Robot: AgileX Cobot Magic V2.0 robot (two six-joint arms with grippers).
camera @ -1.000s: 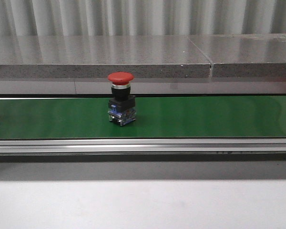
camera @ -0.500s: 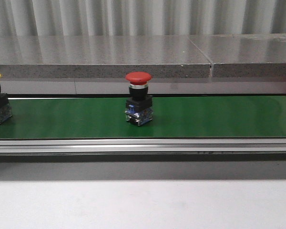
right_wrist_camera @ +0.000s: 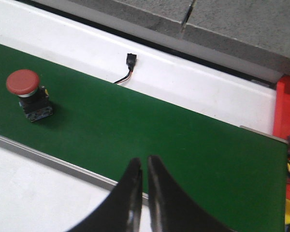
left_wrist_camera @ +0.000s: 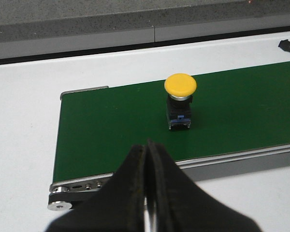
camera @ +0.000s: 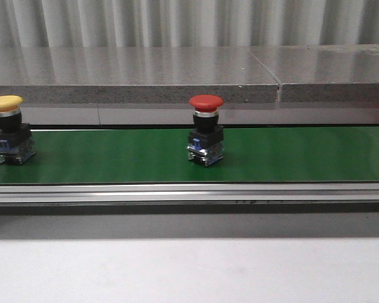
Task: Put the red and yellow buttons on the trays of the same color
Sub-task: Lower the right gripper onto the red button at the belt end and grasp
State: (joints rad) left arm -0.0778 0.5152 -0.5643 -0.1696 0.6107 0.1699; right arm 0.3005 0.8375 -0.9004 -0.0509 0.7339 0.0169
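Green conveyor belt (camera: 290, 154) carrying two push buttons, both upright with the long axis vertical and the mushroom cap uppermost. The red button (camera: 206, 130) stands near the belt's middle; the yellow button (camera: 10, 129) stands on the belt well to the red button's left, near the belt's left end. Left end effector (left_wrist_camera: 146, 203) with fingers pressed together, holding nothing. Right end effector (right_wrist_camera: 142, 200) nearly closed, a narrow gap between its fingers, likewise empty. A red tray (right_wrist_camera: 286, 108) lies beyond the belt's right end.

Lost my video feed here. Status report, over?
Left gripper shut, empty; right gripper shut, empty. Red button mid-belt, yellow button at left. Nothing blocking either.
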